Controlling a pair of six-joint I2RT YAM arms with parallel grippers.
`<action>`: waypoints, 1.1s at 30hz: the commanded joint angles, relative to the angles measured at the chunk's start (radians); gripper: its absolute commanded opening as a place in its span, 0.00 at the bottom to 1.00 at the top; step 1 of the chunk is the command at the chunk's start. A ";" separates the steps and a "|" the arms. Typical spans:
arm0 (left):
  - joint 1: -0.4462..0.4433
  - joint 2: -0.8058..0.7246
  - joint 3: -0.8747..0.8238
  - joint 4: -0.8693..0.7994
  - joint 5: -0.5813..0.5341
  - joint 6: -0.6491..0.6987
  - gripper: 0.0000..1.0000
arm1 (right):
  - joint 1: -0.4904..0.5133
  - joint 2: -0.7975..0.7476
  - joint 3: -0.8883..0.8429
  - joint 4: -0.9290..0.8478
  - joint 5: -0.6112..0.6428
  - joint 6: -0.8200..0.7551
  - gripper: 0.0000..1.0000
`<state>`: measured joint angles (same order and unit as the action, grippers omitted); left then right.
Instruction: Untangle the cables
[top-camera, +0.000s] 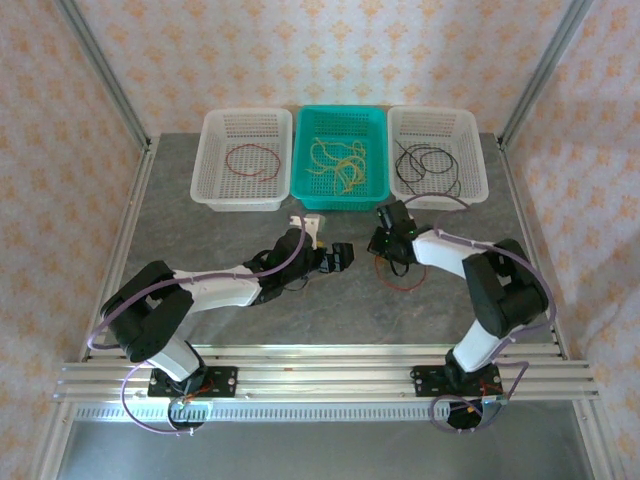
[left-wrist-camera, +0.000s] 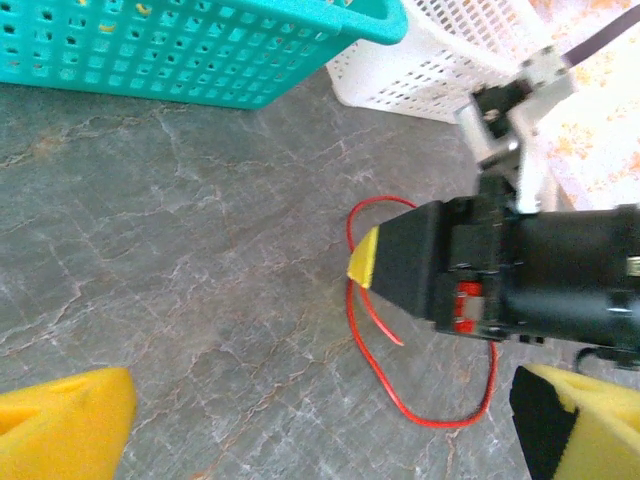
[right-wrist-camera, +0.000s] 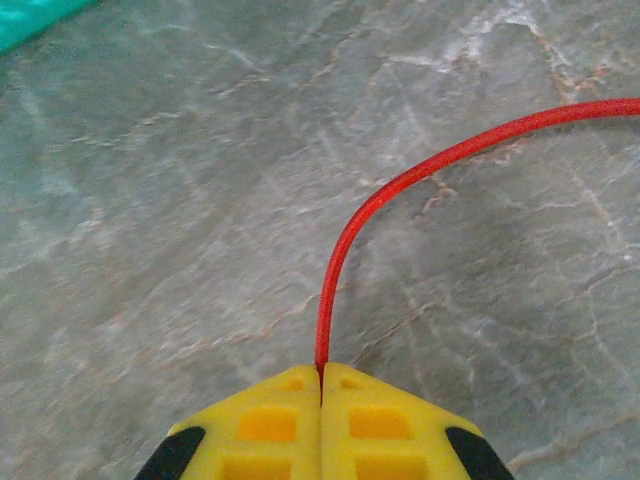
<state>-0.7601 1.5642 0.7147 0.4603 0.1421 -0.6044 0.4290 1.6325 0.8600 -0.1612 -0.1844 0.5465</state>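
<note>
Grey marbled tabletop (top-camera: 205, 329) inside a metal frame, peach patterned wallpaper all round. At the far edge, three baskets side by side: teal basket (top-camera: 340, 201) in the middle, with yellow cables (top-camera: 340, 165) heaped inside; left white basket (top-camera: 240, 199) against its left side, with a single red loop (top-camera: 252, 158) inside; right white basket (top-camera: 440, 200) against its right side, with black cables (top-camera: 428, 165) coiled inside.

On bare stone in front of the teal basket, toward its right corner, a loose red cable (top-camera: 405, 283) in an open loop. Right tool (top-camera: 392, 245) lowered onto that cable, yellow fingers (right-wrist-camera: 270, 420) pressed together and clamped on the red strand, pinched in the seam and arcing away to the right in the right wrist view.

Left tool (top-camera: 335, 260) in front of the teal basket's middle, fingers (left-wrist-camera: 60, 420) spread wide apart with nothing between them, aimed at the right tool and near it. Seen from the left wrist: the red loop trailing out from under the right tool's tip, the teal basket's wall beyond.
</note>
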 joint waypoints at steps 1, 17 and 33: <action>0.022 -0.030 -0.023 0.006 0.013 0.000 0.97 | 0.002 -0.113 -0.028 0.046 -0.043 0.004 0.00; 0.033 0.042 0.025 0.104 0.161 0.060 0.92 | -0.007 -0.437 -0.012 0.003 -0.124 -0.009 0.00; 0.200 -0.170 0.007 0.017 0.135 0.054 0.93 | 0.057 -0.458 0.314 -0.085 -0.174 -0.108 0.00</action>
<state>-0.5808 1.4532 0.7124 0.5064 0.2859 -0.5587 0.4610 1.1641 1.1049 -0.2153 -0.3664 0.4805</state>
